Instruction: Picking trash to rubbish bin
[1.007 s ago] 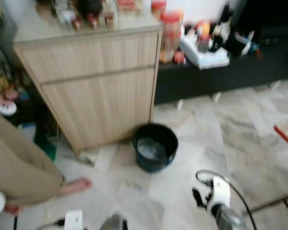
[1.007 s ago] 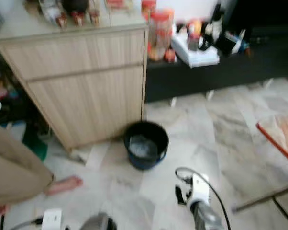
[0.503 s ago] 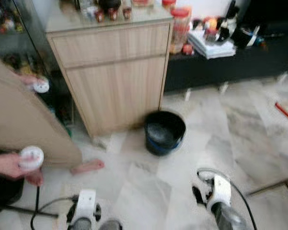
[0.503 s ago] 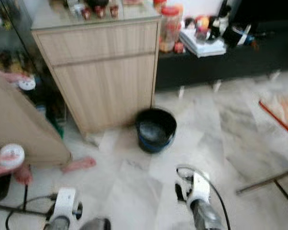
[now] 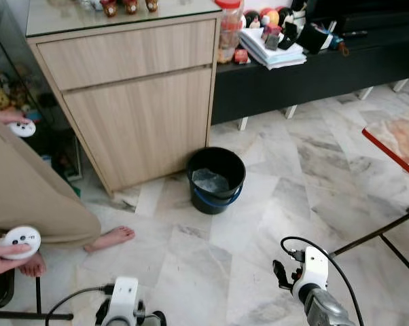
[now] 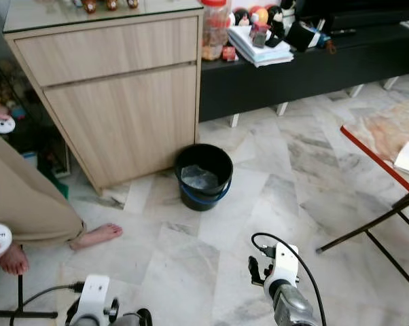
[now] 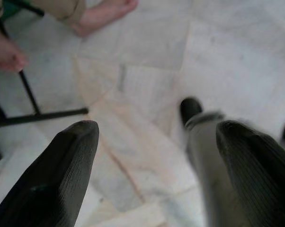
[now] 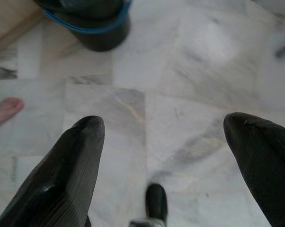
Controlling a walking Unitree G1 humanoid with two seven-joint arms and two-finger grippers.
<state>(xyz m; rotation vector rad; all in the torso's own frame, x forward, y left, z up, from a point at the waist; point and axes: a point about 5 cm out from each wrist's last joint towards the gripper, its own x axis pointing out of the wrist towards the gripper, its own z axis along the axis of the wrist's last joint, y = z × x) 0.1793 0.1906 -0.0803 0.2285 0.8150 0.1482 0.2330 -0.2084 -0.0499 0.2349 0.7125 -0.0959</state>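
Low at six o'clock in the head view, both arms are hanging over bare marble floor (image 5: 272, 204): the left gripper (image 7: 156, 156) is showing its two black fingers spread wide apart with nothing between them, and the right gripper (image 8: 164, 156), at about five o'clock, is likewise gaping wide and carrying nothing. Compared with a second ago, the picture is sharpening from blur and the camera is settling further back, so the left wrist unit is now coming into sight at the bottom edge while the bin is sitting nearer the centre; this suggests the robot is steadying itself to search. No loose trash can be made out on the floor, so a pickup has probably not begun. At nine o'clock a seated person's bare foot (image 5: 111, 238) is resting on the tiles and a hand (image 5: 4, 252) is holding a white round controller (image 5: 21, 238). Just above centre, the black rubbish bin (image 5: 216, 180) is standing upright beside the wooden cabinet (image 5: 133, 102). At three o'clock a red-edged table (image 5: 395, 146) and its legs are narrowing the path. Farthest, at one o'clock, a dark low shelf (image 5: 313, 68) is holding clutter.
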